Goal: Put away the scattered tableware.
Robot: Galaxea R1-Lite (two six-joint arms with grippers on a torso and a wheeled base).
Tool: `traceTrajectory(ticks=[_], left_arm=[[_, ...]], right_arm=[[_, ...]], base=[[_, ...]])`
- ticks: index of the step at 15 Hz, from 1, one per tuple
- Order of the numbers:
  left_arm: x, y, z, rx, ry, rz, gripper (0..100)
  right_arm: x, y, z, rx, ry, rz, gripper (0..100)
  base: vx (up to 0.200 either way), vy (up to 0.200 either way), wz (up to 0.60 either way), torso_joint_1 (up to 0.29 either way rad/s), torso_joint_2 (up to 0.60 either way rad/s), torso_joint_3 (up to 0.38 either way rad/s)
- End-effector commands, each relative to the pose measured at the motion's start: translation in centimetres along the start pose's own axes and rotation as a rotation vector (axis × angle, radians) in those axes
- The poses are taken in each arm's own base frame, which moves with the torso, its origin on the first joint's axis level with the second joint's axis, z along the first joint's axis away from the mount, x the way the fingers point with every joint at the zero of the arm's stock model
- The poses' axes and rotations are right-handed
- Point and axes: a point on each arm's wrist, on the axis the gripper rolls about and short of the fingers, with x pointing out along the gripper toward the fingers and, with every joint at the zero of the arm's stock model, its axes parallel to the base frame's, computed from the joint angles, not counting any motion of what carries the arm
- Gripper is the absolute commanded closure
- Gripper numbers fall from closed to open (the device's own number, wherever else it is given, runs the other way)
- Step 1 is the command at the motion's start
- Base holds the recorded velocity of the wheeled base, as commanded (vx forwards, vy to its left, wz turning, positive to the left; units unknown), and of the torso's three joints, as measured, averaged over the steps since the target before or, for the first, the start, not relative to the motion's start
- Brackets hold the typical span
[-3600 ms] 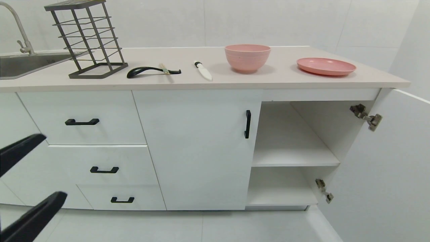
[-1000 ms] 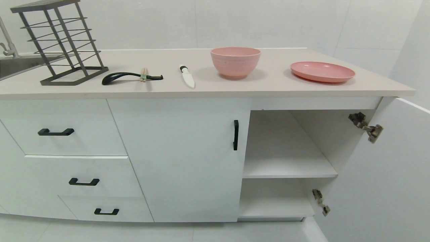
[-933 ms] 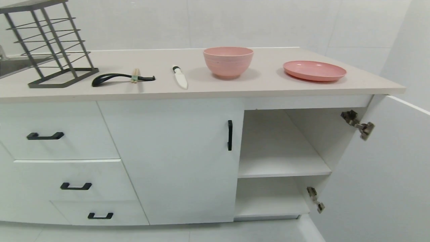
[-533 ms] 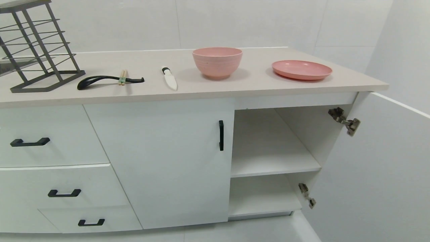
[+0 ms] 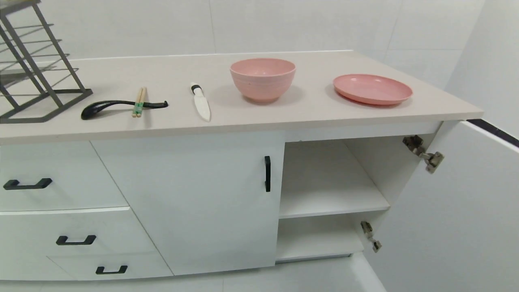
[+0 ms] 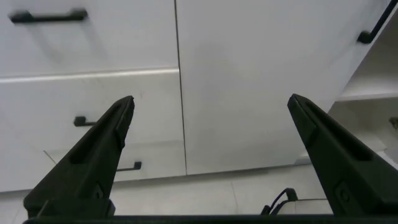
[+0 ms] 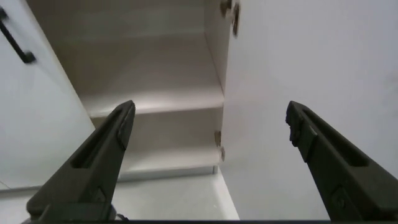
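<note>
Pink bowl and pink plate sit on beige countertop.

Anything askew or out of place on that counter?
The chopsticks lie crosswise over the black spoon handle, stacked rather than apart. The right cabinet door stands wide open. The bowl, plate and knife sit flat; nothing spilled or damaged.

Your beige tabletop carries a row of things. At its left end stands a dark wire rack. Just beside the rack you have a black spoon with a pair of chopsticks lying across its handle. Next comes a white knife, then an upright pink bowl. A pink plate lies flat near the right end, apart from the bowl.
</note>
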Motion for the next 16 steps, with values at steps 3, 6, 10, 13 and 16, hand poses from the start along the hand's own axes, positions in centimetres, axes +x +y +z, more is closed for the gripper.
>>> traceTrajectory(ticks=[3, 6, 10, 13, 16], left_arm=[[0.01, 0.00, 0.02, 0.000, 0.001, 0.000, 0], [0.01, 0.00, 0.02, 0.002, 0.001, 0.000, 0], [0.01, 0.00, 0.02, 0.002, 0.001, 0.000, 0], [0.01, 0.00, 0.02, 0.000, 0.001, 0.000, 0], [0.01, 0.00, 0.00, 0.000, 0.002, 0.000, 0]], right_arm=[[-0.01, 0.00, 0.01, 0.000, -0.001, 0.001, 0], [-0.01, 0.00, 0.01, 0.000, -0.001, 0.001, 0], [-0.01, 0.00, 0.01, 0.000, -0.001, 0.001, 0], [-0.01, 0.00, 0.01, 0.000, -0.001, 0.001, 0], [-0.01, 0.00, 0.01, 0.000, -0.001, 0.001, 0]], base=[[0.000, 0.000, 0.00, 0.186, -0.65, -0.193], [0.000, 0.000, 0.00, 0.238, -0.50, -0.220], [0.000, 0.000, 0.00, 0.151, -0.49, -0.226], [0.000, 0.000, 0.00, 0.380, -0.48, -0.233], [0.000, 0.000, 0.00, 0.289, -0.51, -0.248]])
